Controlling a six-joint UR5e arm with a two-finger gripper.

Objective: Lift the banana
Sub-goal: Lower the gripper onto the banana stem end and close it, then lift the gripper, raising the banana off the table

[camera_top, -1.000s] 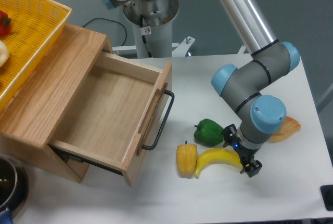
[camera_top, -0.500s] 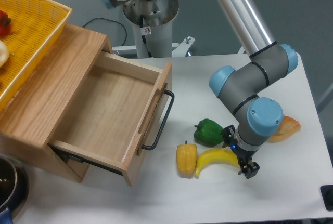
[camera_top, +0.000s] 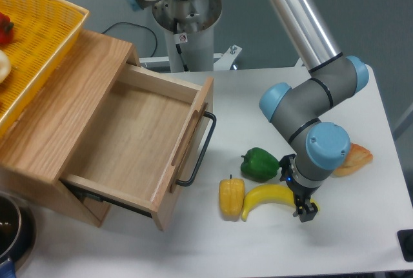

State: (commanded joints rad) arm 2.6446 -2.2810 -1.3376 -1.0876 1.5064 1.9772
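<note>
The banana (camera_top: 268,199) is bright yellow and curved. It lies on the white table at the front, between the yellow bell pepper (camera_top: 231,197) and my gripper (camera_top: 297,191). The gripper hangs over the banana's right end. One black finger (camera_top: 306,210) shows in front of that end and the other finger (camera_top: 284,164) behind it. The jaws straddle the banana's tip with a gap between them. The banana rests on the table.
A green pepper (camera_top: 259,164) lies just behind the banana. An orange food item (camera_top: 356,160) lies right of the arm. An open wooden drawer (camera_top: 135,142) with a black handle (camera_top: 199,154) stands at the left. A yellow basket (camera_top: 32,39) sits on the cabinet.
The gripper has turned slightly over the banana's right end. The banana has not moved.
</note>
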